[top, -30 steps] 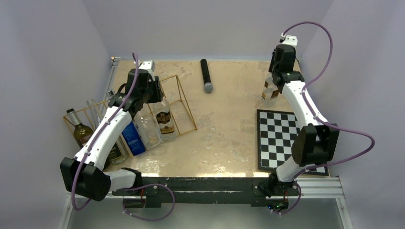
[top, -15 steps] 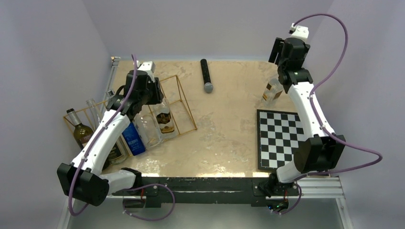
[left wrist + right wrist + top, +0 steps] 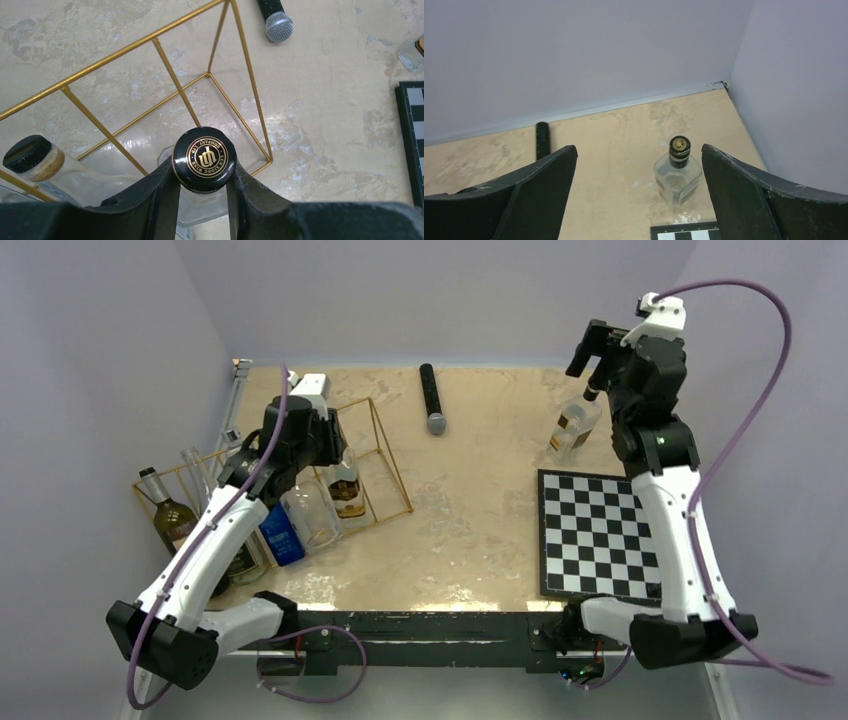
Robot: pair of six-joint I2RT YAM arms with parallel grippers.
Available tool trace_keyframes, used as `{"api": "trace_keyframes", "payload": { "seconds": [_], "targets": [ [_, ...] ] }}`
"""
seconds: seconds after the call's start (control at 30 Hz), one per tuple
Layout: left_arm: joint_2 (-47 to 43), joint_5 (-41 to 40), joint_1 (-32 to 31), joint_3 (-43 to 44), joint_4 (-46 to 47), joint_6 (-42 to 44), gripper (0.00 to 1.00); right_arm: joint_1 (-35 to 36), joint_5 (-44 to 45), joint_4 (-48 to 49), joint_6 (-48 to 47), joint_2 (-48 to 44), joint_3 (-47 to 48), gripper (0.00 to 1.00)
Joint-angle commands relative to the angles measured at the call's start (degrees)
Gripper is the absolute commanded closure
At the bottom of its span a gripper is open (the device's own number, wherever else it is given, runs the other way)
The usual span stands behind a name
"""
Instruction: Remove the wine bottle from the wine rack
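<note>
The left gripper (image 3: pixel 338 450) sits at the neck of the wine bottle (image 3: pixel 346 490), which is in the right part of the rack (image 3: pixel 391 455). More bottles crowd the rack's left side, with a dark bottle (image 3: pixel 168 518) leftmost. The right gripper (image 3: pixel 583 380) hangs high above a small bottle (image 3: pixel 572 432) that stands just beyond the chessboard (image 3: pixel 595 535), and a microphone (image 3: pixel 432 400) lies at the far middle of the table (image 3: pixel 470 510).

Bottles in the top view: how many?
6 visible. Five at the wine rack: dark green bottle, clear neck behind it, blue-labelled bottle, clear bottle, brown-labelled bottle between the left fingers. One square clear bottle by the chessboard. The left arm may hide more.
</note>
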Motion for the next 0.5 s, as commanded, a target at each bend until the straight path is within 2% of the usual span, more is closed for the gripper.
{"api": "trace_keyframes", "payload": {
  "seconds": [0.0,0.1,0.23,0.47],
  "targets": [
    [-5.5,-1.4,-5.5,2.4,8.0,0.1,1.00,2.8,-6.2,0.3,0.3,-8.0,-3.7,0.01],
    [-7.4,-0.7,-8.3,2.9,8.9,-0.4,1.00,6.4,-9.8,-1.8,2.2,-13.9,-9.0,0.01],
    [-8.1,2.0,-10.2,3.9,9.8,-2.1,1.00,11.3,-15.3,2.2,4.9,-24.0,-20.4,0.01],
    [-8.2,6.9,-17.1,0.5,21.0,0.2,1.00,12.0,-20.6,3.6,8.1,-33.1,-29.1,0.02]
  ]
}}
